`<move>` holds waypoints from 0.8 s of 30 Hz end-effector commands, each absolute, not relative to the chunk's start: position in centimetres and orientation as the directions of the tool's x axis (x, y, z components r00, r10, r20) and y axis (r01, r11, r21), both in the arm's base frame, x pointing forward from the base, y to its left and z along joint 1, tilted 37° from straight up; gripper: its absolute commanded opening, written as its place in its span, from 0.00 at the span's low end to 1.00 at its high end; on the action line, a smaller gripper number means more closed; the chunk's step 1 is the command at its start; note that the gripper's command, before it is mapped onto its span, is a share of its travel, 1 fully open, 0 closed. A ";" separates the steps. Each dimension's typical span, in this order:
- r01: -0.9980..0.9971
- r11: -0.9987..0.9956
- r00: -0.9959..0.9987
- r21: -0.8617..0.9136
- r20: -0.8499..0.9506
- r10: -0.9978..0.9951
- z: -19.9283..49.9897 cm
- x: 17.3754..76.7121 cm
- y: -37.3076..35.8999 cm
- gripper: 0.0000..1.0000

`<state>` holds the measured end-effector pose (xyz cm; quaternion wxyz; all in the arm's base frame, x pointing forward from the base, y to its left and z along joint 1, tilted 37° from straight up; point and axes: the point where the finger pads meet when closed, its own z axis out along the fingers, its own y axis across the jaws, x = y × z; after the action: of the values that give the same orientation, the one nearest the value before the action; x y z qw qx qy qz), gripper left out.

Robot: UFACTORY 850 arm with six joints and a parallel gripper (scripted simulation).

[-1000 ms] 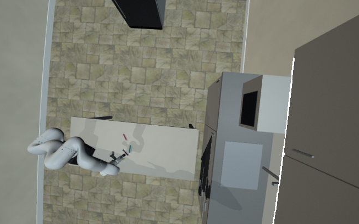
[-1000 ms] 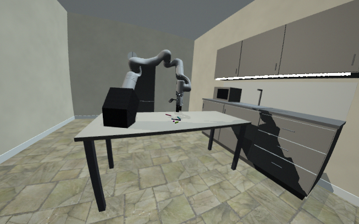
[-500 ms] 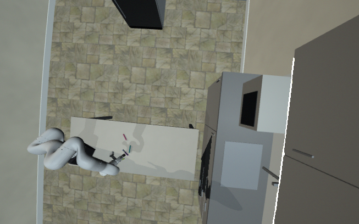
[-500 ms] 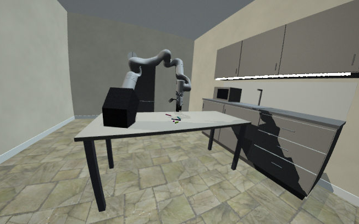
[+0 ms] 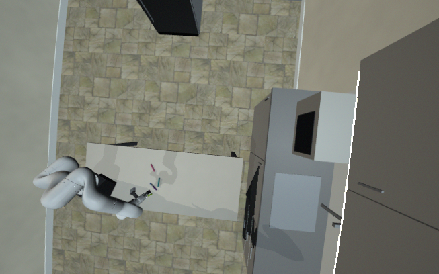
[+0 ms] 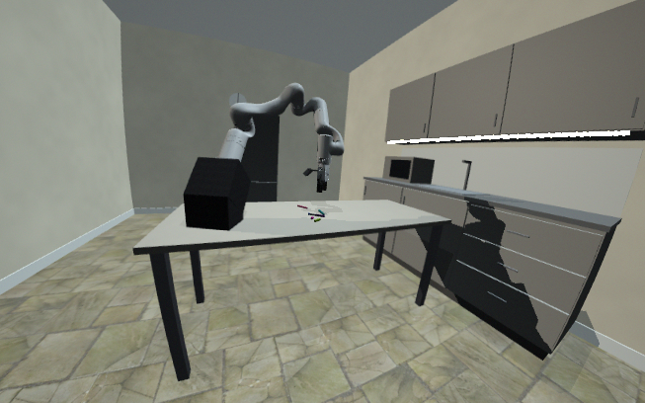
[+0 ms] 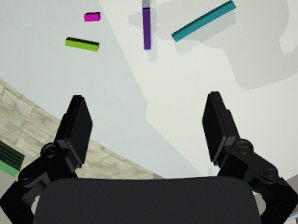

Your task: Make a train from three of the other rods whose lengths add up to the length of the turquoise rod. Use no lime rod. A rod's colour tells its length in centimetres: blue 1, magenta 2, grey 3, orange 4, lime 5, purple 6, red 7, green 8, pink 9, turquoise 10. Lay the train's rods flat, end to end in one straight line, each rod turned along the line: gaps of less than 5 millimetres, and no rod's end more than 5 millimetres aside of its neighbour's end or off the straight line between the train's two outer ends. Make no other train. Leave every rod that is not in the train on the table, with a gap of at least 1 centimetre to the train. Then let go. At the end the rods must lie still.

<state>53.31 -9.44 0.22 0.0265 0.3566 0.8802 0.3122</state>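
The purple rod (image 7: 147,30) lies flat, with the grey rod (image 7: 146,3) end to end in line at its far end; the wrist view cuts off the rest. In the top view they show within a short straight dark row (image 5: 153,186), bluish at its upper-left end; its joints are too small to judge. The turquoise rod (image 7: 204,21) (image 5: 158,182) (image 6: 321,211) lies apart at a slant. The magenta rod (image 7: 92,17) (image 6: 312,217) and lime rod (image 7: 82,45) (image 6: 317,220) lie on the row's other side. My gripper (image 7: 146,107) (image 6: 321,190) is open and empty, above the table.
A red or pink rod (image 5: 152,167) (image 6: 301,205) lies farther off on the table (image 5: 207,183) (image 6: 364,225). The black base block (image 6: 206,209) stands on the table at the arm's foot. The table's edge passes below the gripper in the wrist view.
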 end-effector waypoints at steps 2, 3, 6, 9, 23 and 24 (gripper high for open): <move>0.611 0.551 -0.744 0.569 0.176 0.644 2.1 52.7 -10.7 1.00; 0.611 0.551 -0.744 0.569 0.176 0.644 2.1 52.7 -10.7 1.00; 0.611 0.551 -0.744 0.569 0.176 0.644 2.5 52.6 -11.0 1.00; 0.611 0.551 -0.744 0.569 0.176 0.644 2.9 52.5 -11.2 1.00; 0.611 0.551 -0.744 0.569 0.176 0.644 2.9 52.5 -11.2 1.00; 0.611 0.551 -0.744 0.569 0.176 0.644 2.9 52.5 -11.2 1.00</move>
<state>52.40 -11.15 2.87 0.0256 0.3565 0.8801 0.3124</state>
